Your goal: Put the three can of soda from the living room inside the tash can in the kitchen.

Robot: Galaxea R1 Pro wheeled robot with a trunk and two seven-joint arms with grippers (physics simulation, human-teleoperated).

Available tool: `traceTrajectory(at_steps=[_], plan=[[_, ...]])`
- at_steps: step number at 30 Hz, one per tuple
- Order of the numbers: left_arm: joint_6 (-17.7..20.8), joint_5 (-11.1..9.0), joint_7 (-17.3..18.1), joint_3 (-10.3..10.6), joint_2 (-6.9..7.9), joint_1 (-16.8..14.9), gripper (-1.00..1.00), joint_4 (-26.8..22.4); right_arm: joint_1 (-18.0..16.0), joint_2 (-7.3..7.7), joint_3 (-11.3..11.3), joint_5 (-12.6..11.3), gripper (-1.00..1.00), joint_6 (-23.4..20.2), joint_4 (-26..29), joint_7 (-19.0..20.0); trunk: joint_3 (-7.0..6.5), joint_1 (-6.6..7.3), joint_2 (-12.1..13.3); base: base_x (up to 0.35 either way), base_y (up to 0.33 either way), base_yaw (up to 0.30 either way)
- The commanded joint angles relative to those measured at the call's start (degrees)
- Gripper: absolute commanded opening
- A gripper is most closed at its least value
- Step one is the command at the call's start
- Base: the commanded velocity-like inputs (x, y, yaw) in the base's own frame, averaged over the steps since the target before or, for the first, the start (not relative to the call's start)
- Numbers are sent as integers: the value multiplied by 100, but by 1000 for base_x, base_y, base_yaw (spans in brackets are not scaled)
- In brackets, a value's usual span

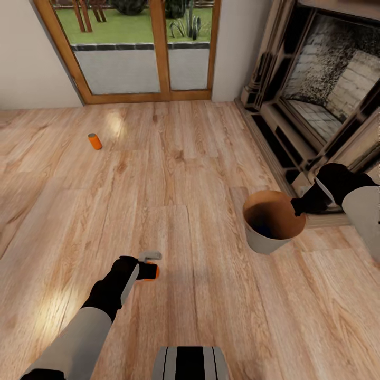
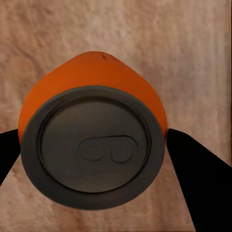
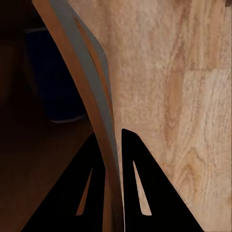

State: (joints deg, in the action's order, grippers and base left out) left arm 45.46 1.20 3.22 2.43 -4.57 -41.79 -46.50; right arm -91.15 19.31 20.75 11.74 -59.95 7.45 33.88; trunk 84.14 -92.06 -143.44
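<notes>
Wood plank floor (image 1: 211, 158) fills the living room, with wood-framed glass doors (image 1: 142, 50) at the far wall and a stone fireplace (image 1: 327, 79) along the right side. Grass and plants are visible through the glass.

My left hand (image 1: 149, 271) is low over the floor, near and left of centre. It is clenched on an orange soda can (image 2: 94, 145). In the left wrist view, the can's grey top faces the camera, with one black finger (image 2: 203, 179) against each side of it. In the head view, this can (image 1: 150, 271) shows as an orange patch at the fingertips, with a grey piece just above it.

A second orange can (image 1: 94, 141) rests on the floor, far and to the left, well apart from both arms. I cannot tell whether it stands upright or is tilted.

My right hand (image 1: 298, 206) holds the trash can (image 1: 273, 221) by its rim, on the right side of the scene. The right wrist view shows the rim wall (image 3: 94, 111) pinched between the two black fingers (image 3: 140, 193), so this hand is clenched on the bin. The bin is pale grey outside and copper-brown inside, and its mouth faces up. A dark blue can (image 1: 265, 228) lies inside it, low against the near wall; the right wrist view shows the same blue shape (image 3: 53, 77) deep in the shadowed interior.

My trunk (image 1: 190, 363) shows at the near edge of the head view.
</notes>
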Motion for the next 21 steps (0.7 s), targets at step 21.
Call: traceTrajectory(at_steps=[21], plan=[[1454,38,1584,-25,1198,-2152,-100,-596,858,-1207,-10,35,-100,-5,27,222,-441,170,261,0,0,0]])
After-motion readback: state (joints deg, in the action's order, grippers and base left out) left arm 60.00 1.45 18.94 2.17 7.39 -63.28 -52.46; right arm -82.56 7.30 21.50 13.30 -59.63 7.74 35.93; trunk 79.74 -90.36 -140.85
